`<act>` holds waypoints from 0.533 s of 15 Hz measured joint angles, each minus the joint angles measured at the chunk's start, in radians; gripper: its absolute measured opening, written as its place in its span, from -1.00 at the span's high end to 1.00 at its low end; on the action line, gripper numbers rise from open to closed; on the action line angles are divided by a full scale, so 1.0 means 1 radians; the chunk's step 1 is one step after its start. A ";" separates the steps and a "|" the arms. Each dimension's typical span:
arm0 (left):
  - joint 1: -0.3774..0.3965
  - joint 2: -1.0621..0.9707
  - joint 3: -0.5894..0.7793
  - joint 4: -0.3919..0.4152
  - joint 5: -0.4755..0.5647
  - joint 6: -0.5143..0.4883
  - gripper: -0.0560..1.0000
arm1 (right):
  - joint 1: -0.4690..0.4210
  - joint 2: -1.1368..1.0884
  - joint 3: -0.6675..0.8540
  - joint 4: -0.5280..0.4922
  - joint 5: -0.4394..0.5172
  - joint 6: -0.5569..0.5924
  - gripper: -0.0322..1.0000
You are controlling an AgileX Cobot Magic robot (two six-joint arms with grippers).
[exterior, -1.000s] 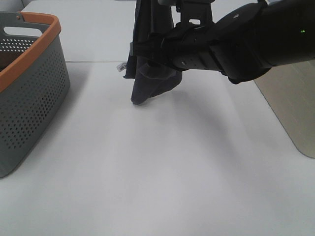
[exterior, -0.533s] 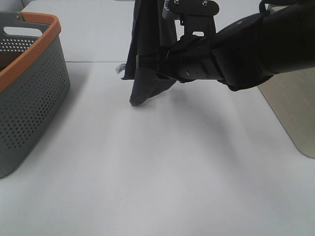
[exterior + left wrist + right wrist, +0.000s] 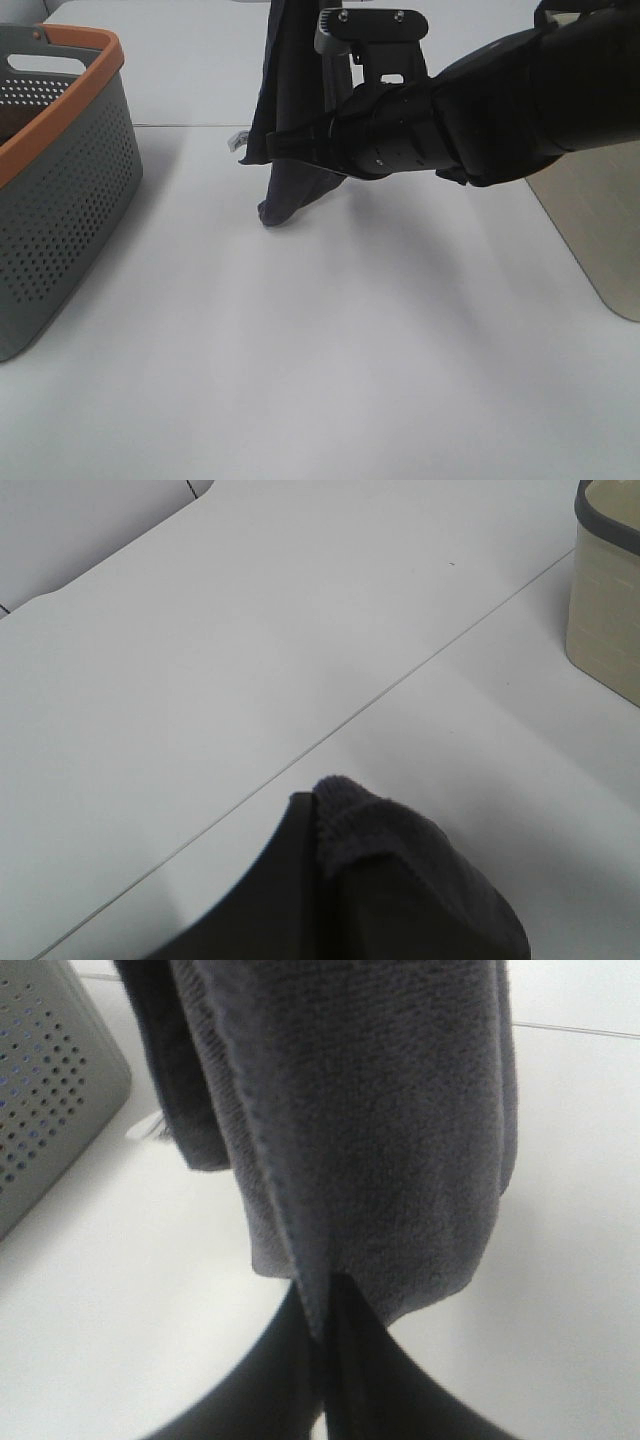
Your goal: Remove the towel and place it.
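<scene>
Exterior high view: the towel (image 3: 292,110) is being held hanging over the table (image 3: 320,350), its lowest corner at or just above the surface, well apart from the basket (image 3: 60,150). A side hem is being pinched by the right gripper (image 3: 276,146), jaws closed flat on the cloth. A bunched upper fold is seemingly being clamped by the left gripper (image 3: 315,825), with only one finger being shown. The cloth is being judged soft, light and limp, not slippery; hemmed corners are being favoured as holds.
</scene>
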 joint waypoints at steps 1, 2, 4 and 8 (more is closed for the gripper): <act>0.000 0.001 0.000 0.001 0.001 0.000 0.89 | 0.000 -0.041 0.036 0.029 0.026 -0.065 0.94; 0.000 0.001 0.000 0.001 0.001 0.000 0.89 | 0.000 -0.073 0.061 0.049 0.030 -0.091 0.94; 0.000 0.003 0.000 0.001 0.004 0.000 0.89 | 0.000 -0.138 0.115 0.081 0.035 -0.157 0.94; 0.000 0.012 0.000 -0.002 0.075 0.000 0.89 | 0.000 -0.249 0.176 0.107 0.066 -0.279 0.94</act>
